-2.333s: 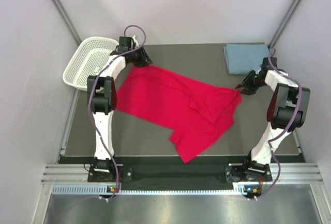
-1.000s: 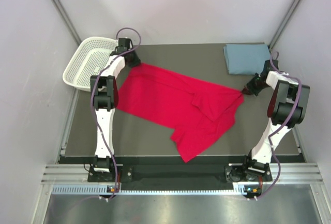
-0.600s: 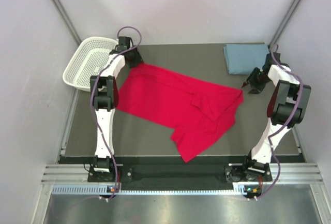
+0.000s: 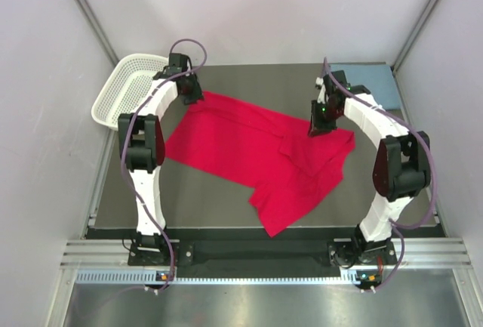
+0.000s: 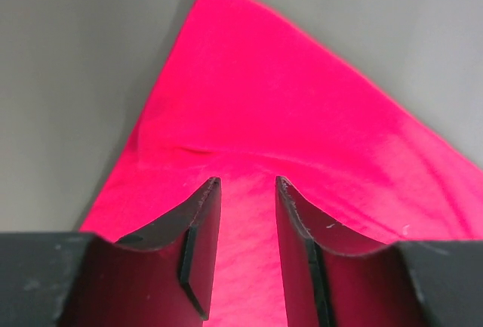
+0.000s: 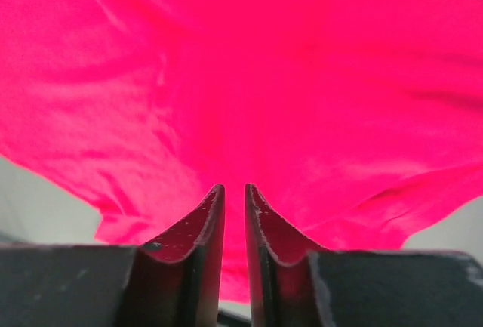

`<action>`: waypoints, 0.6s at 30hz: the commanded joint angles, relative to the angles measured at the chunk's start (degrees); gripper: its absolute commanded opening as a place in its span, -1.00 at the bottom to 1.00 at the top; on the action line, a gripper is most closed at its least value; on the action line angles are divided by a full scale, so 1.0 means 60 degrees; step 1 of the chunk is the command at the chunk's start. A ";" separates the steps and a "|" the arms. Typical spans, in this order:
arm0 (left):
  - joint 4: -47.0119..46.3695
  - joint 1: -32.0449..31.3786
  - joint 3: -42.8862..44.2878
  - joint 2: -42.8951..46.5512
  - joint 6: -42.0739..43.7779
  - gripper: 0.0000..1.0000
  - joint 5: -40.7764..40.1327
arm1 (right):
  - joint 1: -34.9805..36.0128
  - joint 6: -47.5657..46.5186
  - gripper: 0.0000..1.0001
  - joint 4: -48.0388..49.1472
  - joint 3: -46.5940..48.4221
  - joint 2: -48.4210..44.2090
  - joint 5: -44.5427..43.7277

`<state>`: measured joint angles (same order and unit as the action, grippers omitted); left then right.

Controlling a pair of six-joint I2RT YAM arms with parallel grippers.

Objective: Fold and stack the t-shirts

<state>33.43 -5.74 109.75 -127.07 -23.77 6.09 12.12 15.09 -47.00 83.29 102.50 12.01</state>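
The bright red t-shirt [image 4: 256,153] lies spread and rumpled across the dark table [image 4: 196,198]. My left gripper [image 4: 189,93] hovers over its far left corner, jaws open with only red cloth [image 5: 302,115] below them. My right gripper [image 4: 318,124] is over the shirt's far right edge. In the right wrist view its jaws stand a narrow gap apart above blurred red cloth [image 6: 302,78], pinching nothing. The blue-grey t-shirt [image 4: 383,89] lies at the far right corner, partly hidden behind my right arm.
A white mesh basket [image 4: 124,89] sits off the table's far left corner, close to my left arm. Grey walls close in on both sides. The table's near edge runs along the arm bases.
My right gripper let go of the shirt's right corner and swung left over the shirt's far edge, its jaws narrowing. My left gripper opened and stayed by the far left corner.
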 commanded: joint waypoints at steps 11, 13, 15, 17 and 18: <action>0.1166 0.0106 0.0487 -0.0253 0.0051 -0.07 -0.0927 | 0.0866 -0.0040 -0.08 -0.0325 -0.1326 -0.0410 0.0007; 0.1137 0.0194 0.0385 -0.0267 0.0007 -0.06 -0.0912 | 0.0866 0.0033 -0.09 -0.0442 -0.1605 -0.0617 -0.0039; 0.1152 0.0253 0.0399 -0.0297 -0.0066 -0.04 -0.0737 | 0.0851 0.0092 -0.08 -0.0443 -0.1896 -0.0852 -0.0054; 0.1196 0.0355 0.0443 -0.0399 -0.0140 -0.01 -0.0663 | 0.0778 0.0194 -0.08 -0.0268 -0.2088 -0.0926 0.0034; 0.1210 0.0385 0.0457 -0.0443 -0.0169 0.00 -0.0605 | 0.0778 0.0238 -0.08 -0.0180 -0.2263 -0.0969 0.0150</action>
<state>39.77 -4.60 111.13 -128.97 -24.08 1.93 16.95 15.46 -49.15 70.83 100.36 13.08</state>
